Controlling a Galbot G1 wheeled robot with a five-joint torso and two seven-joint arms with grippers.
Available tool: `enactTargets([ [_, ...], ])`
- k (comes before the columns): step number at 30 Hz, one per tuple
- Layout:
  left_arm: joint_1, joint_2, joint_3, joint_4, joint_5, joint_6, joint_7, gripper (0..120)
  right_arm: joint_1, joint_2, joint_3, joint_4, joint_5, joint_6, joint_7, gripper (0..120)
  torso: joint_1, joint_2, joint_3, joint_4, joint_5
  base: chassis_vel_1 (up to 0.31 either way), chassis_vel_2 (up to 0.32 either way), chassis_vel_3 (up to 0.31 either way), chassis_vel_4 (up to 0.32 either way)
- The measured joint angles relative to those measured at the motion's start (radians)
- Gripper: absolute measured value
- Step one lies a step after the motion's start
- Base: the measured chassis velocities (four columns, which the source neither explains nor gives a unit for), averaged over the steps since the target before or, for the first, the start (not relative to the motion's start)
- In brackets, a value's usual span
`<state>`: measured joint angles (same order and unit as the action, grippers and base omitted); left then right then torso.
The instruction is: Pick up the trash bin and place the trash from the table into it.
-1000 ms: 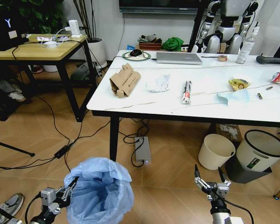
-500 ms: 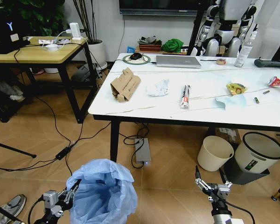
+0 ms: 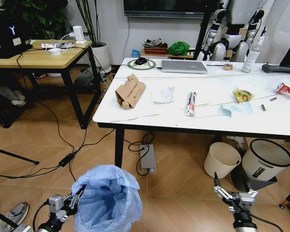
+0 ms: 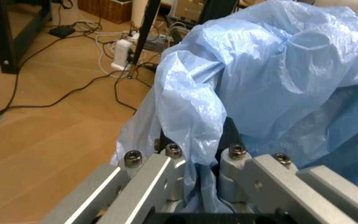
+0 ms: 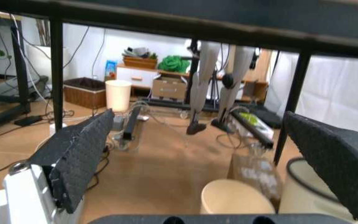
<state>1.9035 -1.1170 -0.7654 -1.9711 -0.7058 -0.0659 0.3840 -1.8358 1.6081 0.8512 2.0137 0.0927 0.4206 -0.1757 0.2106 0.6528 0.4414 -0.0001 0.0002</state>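
The trash bin [image 3: 108, 199], lined with a puffy light-blue bag, hangs low over the floor in front of the table [image 3: 150, 113]. My left gripper [image 3: 75, 199] is shut on the bag's edge; the left wrist view shows its fingers [image 4: 160, 170] pinching the blue plastic [image 4: 272, 79]. My right gripper [image 3: 234, 194] stands open and holds nothing, below table height, with its black pads [image 5: 79, 149] wide apart. On the table lie torn brown cardboard [image 3: 130, 91], crumpled white paper [image 3: 163, 94], a wrapper [image 3: 190, 103], a blue face mask [image 3: 234, 109], a yellow wrapper [image 3: 242, 95] and a crushed red can [image 3: 284, 88].
A cream bin [image 3: 222, 159] and a black-rimmed white bin [image 3: 266, 162] stand under the table's right side. A laptop [image 3: 184, 66] and spray bottle [image 3: 251, 53] sit at the table's back. A light-wood desk [image 3: 38, 55] stands left. Cables [image 3: 72, 154] and a power strip [image 3: 148, 157] lie on the floor.
The whole head view has shifted slightly, so the camera moved. My right gripper has drifted to the right and a little higher. The left gripper still holds the bin.
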Motion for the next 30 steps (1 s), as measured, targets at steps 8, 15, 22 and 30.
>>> enactTargets([
  [8, -0.02, 0.04, 0.041, 0.008, -0.017, 0.008, -0.02, 1, -0.021, 0.0, 0.017, 0.031, -0.022, 0.007, 0.003, 100, 0.013, 0.032, 0.019, 0.0002, -0.0001, 0.0, 0.0, 0.0, 0.0],
  [15, -0.051, 0.055, 0.081, 0.016, -0.016, 0.011, -0.027, 1, -0.025, 0.0, 0.058, 0.039, -0.009, 0.024, 0.003, 100, 0.027, 0.067, 0.039, 0.0, -0.0001, 0.0, 0.0, 0.0, 0.0],
  [22, -0.037, -0.015, 0.093, -0.011, 0.013, 0.017, -0.036, 1, -0.025, 0.0, 0.059, 0.046, 0.017, 0.042, 0.0, 100, 0.037, 0.093, 0.055, 0.0, -0.0004, 0.0, 0.0, 0.0, 0.0],
  [30, 0.041, -0.137, 0.075, -0.04, 0.066, -0.002, -0.027, 1, -0.012, 0.0, 0.042, 0.062, 0.038, 0.035, 0.001, 100, 0.052, 0.128, 0.076, 0.0003, -0.0001, 0.0, 0.0, 0.0, 0.0],
])
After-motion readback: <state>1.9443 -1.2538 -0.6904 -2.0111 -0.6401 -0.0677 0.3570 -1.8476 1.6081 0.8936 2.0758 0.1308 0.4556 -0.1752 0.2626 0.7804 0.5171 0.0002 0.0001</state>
